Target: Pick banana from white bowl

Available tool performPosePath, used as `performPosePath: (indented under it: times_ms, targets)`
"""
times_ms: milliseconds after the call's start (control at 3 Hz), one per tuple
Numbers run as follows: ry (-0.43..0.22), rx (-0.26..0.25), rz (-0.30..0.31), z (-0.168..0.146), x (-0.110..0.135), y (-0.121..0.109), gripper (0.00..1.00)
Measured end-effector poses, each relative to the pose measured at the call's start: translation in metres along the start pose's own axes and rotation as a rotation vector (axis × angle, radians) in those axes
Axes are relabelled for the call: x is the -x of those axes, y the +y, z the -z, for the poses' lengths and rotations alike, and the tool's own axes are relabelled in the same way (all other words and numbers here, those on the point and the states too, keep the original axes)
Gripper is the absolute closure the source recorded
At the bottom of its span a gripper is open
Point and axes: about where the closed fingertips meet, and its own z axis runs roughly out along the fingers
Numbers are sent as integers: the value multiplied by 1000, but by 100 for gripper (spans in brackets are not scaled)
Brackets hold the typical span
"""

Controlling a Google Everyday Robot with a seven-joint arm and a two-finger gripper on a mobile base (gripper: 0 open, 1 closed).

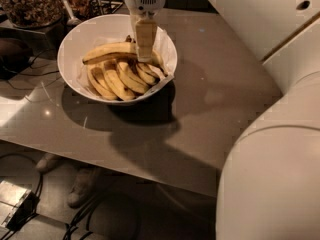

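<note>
The white bowl (80, 34) stands at the back left of the grey table, lined with white paper and holding several yellow bananas. The banana (107, 51), the longest one, lies across the top of the pile, curved, with a brownish lower edge. The gripper (144, 54) reaches down into the bowl from above, its tip at the right end of this banana. The right end of the banana is hidden behind the gripper.
A glass jar of brown nuts (30, 4) stands behind the bowl at the back left, with a spoon handle (67, 11) beside it. The table's front edge (125, 171) runs across the middle; cables and shoes lie on the floor below. My white arm fills the right side.
</note>
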Motion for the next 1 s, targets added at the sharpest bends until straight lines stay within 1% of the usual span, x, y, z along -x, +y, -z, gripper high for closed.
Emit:
performPosePath:
  times_ms: [333,667,1000]
  targets:
    - [-2,21,10,-13,4,-6,37]
    - [8,48,30,-26,9,-5,38]
    - [13,70,34,-36,8,-5,37]
